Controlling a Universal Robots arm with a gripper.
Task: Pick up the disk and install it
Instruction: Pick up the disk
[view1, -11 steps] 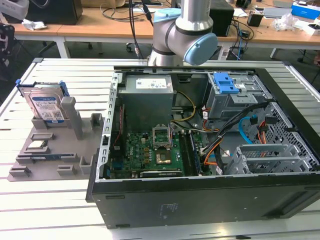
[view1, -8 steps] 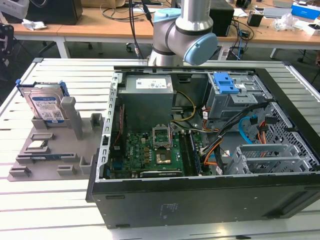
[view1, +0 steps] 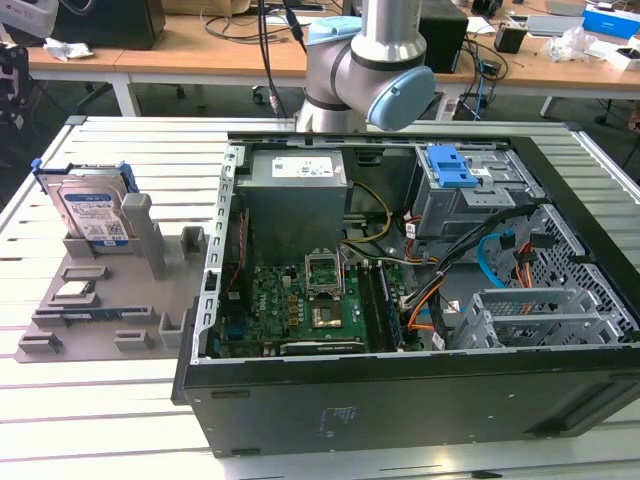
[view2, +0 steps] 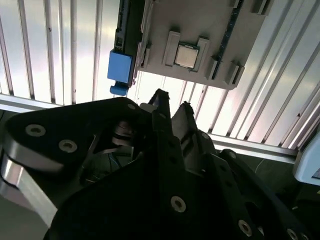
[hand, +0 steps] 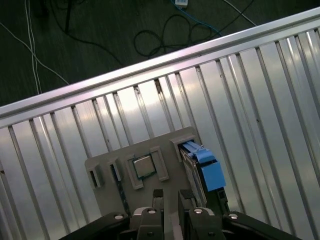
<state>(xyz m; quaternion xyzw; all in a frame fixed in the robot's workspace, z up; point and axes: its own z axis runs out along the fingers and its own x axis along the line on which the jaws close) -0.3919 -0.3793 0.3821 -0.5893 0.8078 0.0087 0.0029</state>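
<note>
The disk (view1: 92, 212) stands upright in the grey holder (view1: 150, 300) beside the computer case (view1: 400, 420). The gripper (hand: 171, 192) hangs above the holder, empty, its fingers slightly apart. I judge this to be the approach step; a grasp calls for lining up over the disk's top edge.

My claw (hand: 171, 194) is matt black, with small bright metal screw heads (view2: 171, 202). Beneath it the table (hand: 260, 100) is ribbed bare metal, brushed and glaring under the light. Just ahead of the claw lies a dull grey plastic tray (hand: 115, 159) holding a chip (hand: 144, 166) with a satin metal lid. Beside that, the disk (view1: 85, 186) shows silvery metal, a paper label (view1: 97, 215) and a smooth blue plastic frame (hand: 212, 176).
</note>
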